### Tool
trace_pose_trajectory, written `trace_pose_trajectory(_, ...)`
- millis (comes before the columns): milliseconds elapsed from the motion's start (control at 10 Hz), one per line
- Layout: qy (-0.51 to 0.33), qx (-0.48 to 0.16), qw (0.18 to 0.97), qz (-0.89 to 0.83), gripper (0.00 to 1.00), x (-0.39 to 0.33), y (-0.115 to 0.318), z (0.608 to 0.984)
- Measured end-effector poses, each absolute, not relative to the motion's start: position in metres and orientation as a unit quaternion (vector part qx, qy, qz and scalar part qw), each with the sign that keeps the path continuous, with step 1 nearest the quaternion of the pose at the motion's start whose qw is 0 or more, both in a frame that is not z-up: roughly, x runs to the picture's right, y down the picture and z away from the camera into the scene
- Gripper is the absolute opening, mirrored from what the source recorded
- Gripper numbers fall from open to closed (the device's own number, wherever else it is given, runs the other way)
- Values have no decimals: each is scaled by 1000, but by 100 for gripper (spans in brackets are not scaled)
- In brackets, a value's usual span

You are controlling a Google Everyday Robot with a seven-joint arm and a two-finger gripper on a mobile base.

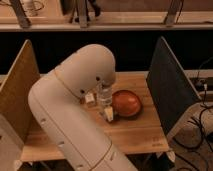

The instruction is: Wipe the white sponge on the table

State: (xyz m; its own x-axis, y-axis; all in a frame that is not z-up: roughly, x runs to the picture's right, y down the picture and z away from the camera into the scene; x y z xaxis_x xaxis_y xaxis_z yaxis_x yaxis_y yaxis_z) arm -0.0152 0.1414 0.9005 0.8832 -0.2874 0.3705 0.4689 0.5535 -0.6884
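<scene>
The white sponge [108, 114] is a small cream block lying on the light wooden table [135, 134], just left of the orange pan [126, 103]. My big white arm fills the left and middle of the camera view. My gripper [105, 104] reaches down from the arm's far end and sits right over the sponge, touching or nearly touching its top. The arm hides much of the gripper.
A tan side panel [19, 87] stands at the table's left edge and a dark one [172, 87] at its right. A small pale object [90, 98] sits left of the gripper, by the arm. Cables [202, 115] lie to the right of the table.
</scene>
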Motion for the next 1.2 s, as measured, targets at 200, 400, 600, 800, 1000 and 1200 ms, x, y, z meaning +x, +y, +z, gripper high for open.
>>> trace_pose_trajectory(200, -129, -401, 875, -237, 4, -45, 129, 900)
trace_pose_trajectory(400, -158, -394, 869, -256, 4, -70, 135, 886)
trace_pose_trajectory(600, -184, -390, 863, -263, 10, -83, 146, 869)
trace_pose_trajectory(800, -196, -388, 863, -258, 27, -83, 154, 858)
trace_pose_trajectory(1000, -201, -381, 870, -240, 50, -71, 155, 849)
trace_pose_trajectory(1200, -205, -368, 878, -227, 70, -62, 148, 842)
